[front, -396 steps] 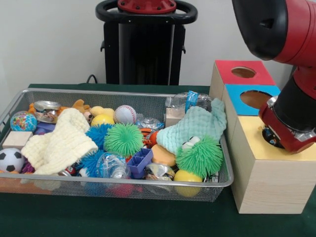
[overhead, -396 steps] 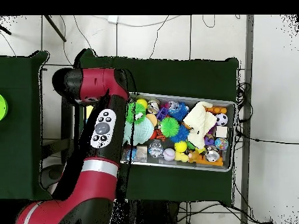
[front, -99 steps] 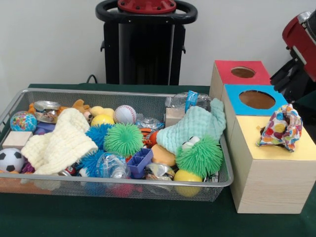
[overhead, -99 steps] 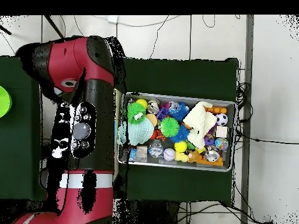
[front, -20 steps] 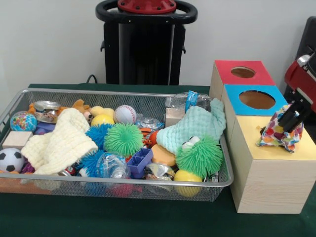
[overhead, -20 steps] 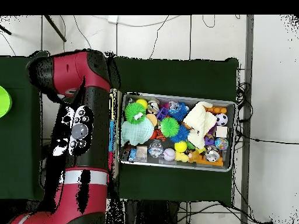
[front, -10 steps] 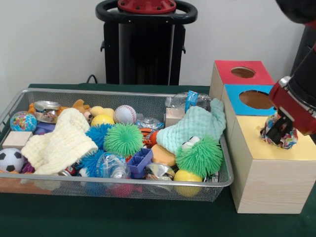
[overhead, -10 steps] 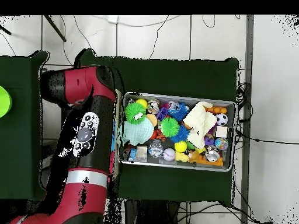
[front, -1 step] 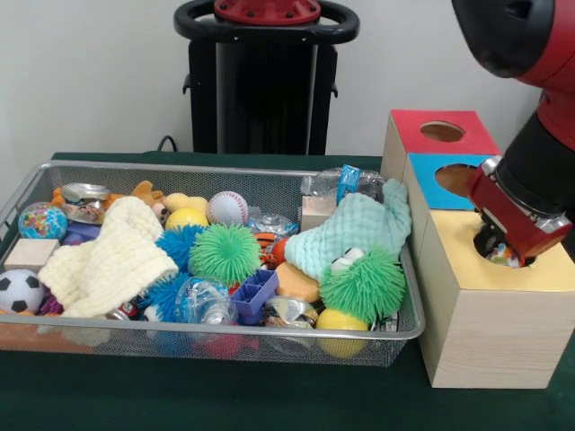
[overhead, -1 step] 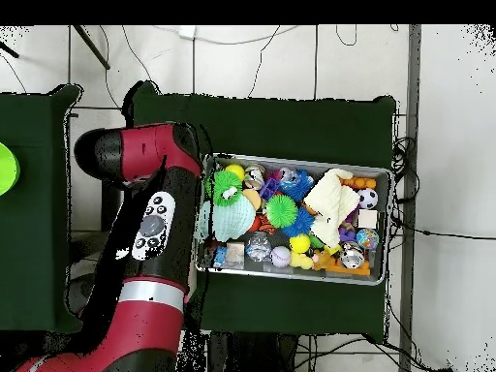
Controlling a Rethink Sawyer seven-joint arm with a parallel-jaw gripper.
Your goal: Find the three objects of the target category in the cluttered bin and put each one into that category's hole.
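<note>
— Red and black arm is over your wooden sorting box. See where its gripper sits?

— Yes. It's low over the yellow top panel, at the near hole. You can make out a scrap of multicoloured patterned fabric right under the red wrist, down in or at the hole's mouth.

— Is the gripper clamped on it?

— Cannot tell. The wrist housing hides the tips, but the gripper is closed.

— Other holes?

— Blue panel with round hole in the middle, partly behind the arm. Red panel with round hole at the back. Nothing showing in either.

— And the bin?

— Wire mesh bin just beside the box on the dark green table, packed full. Cream knitted cloth lies over the left part. Mint green knitted cloth is draped at the right end, against the mesh wall nearest the box. Two green spiky rubber balls: one mid-bin, one at the right front. Blue spiky ball touches the mid one. White baseball towards the back, black and white small football at the far left front, globe-print ball behind it.

— Overhead?

— You see the arm stretched beside the bin's end, covering the box.
</note>
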